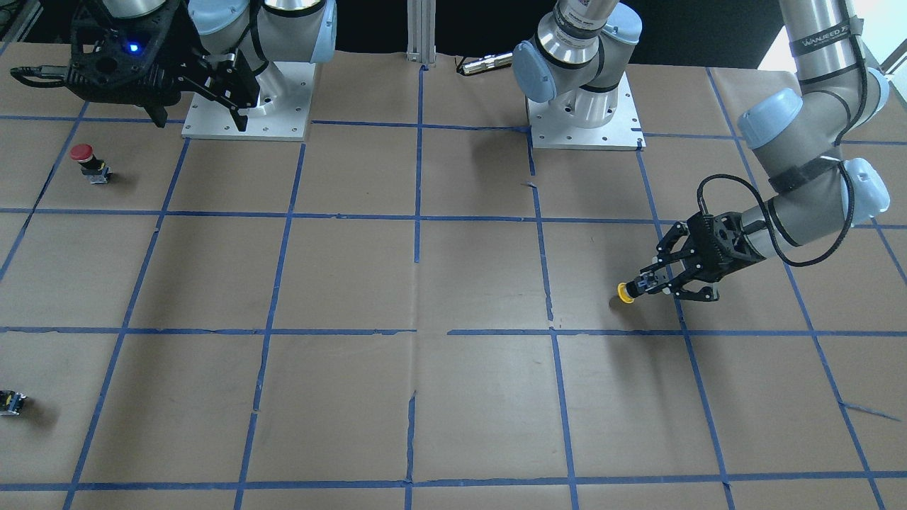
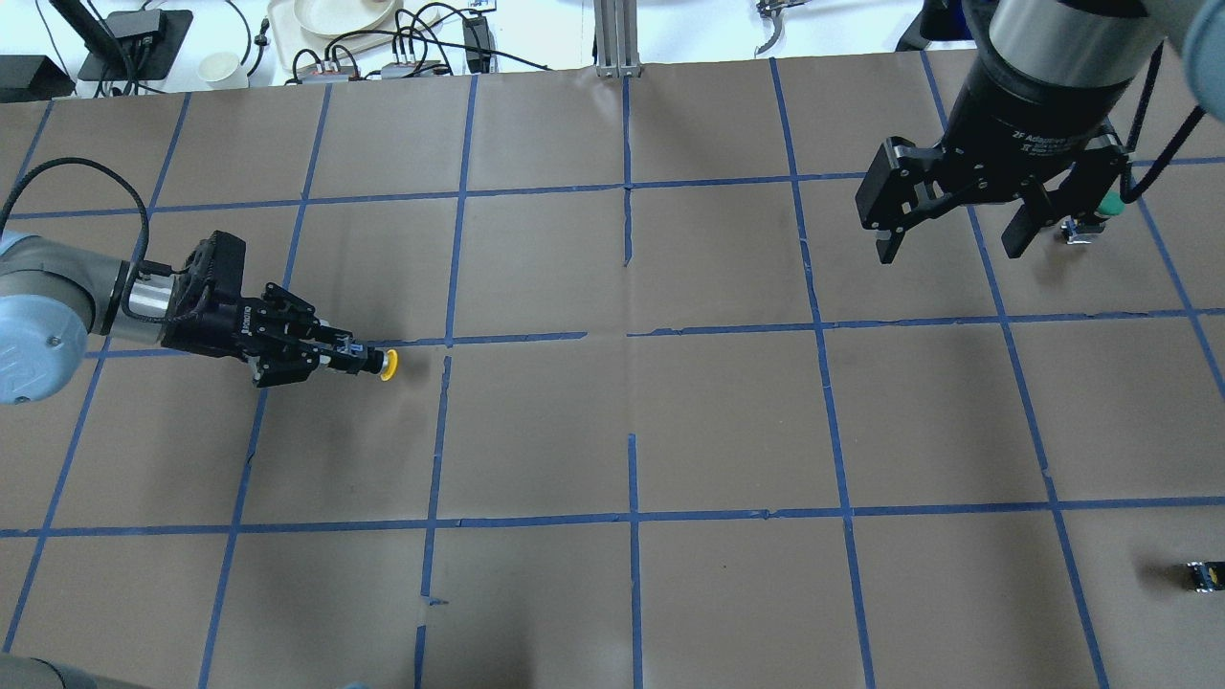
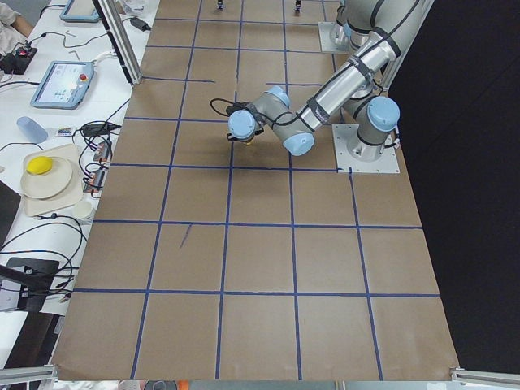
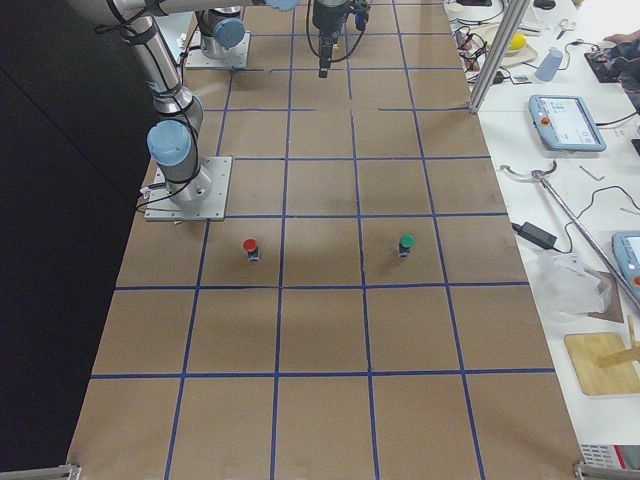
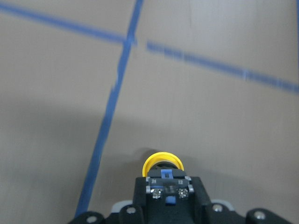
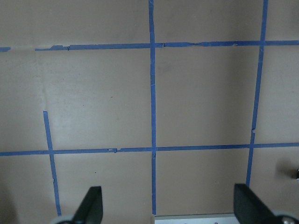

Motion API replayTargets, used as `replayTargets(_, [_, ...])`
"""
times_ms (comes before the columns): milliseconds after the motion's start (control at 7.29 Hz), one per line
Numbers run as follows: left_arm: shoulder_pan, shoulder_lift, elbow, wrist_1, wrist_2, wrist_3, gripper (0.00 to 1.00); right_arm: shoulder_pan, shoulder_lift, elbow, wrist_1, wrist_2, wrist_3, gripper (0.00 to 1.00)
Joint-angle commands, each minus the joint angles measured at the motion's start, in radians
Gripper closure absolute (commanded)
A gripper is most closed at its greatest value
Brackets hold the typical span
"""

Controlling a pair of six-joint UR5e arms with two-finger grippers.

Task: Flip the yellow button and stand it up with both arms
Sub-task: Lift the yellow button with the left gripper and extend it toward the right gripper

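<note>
Left hand (image 2: 350,360) around yellow button (image 2: 387,365)

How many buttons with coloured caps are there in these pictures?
3. The yellow button is gripped by the left gripper; the red button stands near the right arm's base; the green button stands farther out on that side. Others may be hidden.

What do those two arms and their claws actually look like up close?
The left arm and right arm are silver tubes with pale-blue joint caps. The left gripper and right gripper are black, with jointed fingers. A black cable loops by the left wrist; white lettering rings the right one.
</note>
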Motion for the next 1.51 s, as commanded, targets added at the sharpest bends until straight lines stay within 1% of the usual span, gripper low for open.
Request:
replayTargets(0, [-0.032, -0.008, -0.130, -0.122, -0.340, -0.006, 0.89, -0.003, -0.001, -0.003, 0.006, 0.004, 0.000, 0.00])
replayTargets(137, [-0.075, -0.005, -0.193, -0.145, -0.466, -0.014, 0.89, -0.003, -0.001, -0.006, 0.007, 0.007, 0.002, 0.00])
replayTargets(274, [-0.120, -0.007, -0.242, -0.159, -0.578, -0.049, 0.89, -0.003, -0.001, -0.006, 0.009, 0.054, 0.003, 0.00])
replayTargets(411, [-0.208, -0.007, -0.268, -0.164, -0.726, -0.080, 0.89, -0.012, -0.001, -0.006, 0.009, 0.129, 0.011, 0.00])
replayTargets(548, [-0.323, -0.007, -0.269, -0.162, -0.880, -0.104, 0.89, -0.032, -0.001, -0.006, 0.024, 0.181, 0.011, 0.00])
replayTargets(685, [-0.444, -0.005, -0.264, -0.155, -1.054, -0.171, 0.89, -0.049, -0.002, -0.009, 0.053, 0.257, 0.013, 0.00])
replayTargets(823, [-0.535, 0.001, -0.263, -0.147, -1.193, -0.220, 0.90, -0.068, -0.004, -0.008, 0.053, 0.334, 0.013, 0.00])
replayTargets(960, [-0.595, 0.011, -0.250, -0.145, -1.279, -0.264, 0.90, -0.089, -0.006, -0.008, 0.055, 0.441, 0.013, 0.00])
replayTargets(1097, [-0.649, 0.011, -0.229, -0.141, -1.318, -0.270, 0.91, -0.118, -0.006, -0.008, 0.057, 0.538, 0.013, 0.00])
replayTargets(1234, [-0.707, 0.010, -0.192, -0.130, -1.374, -0.288, 0.91, -0.162, -0.006, -0.002, 0.066, 0.595, 0.013, 0.00])
replayTargets(1371, [-0.756, 0.008, -0.134, -0.124, -1.380, -0.349, 0.91, -0.199, -0.003, 0.000, 0.099, 0.659, 0.007, 0.00])
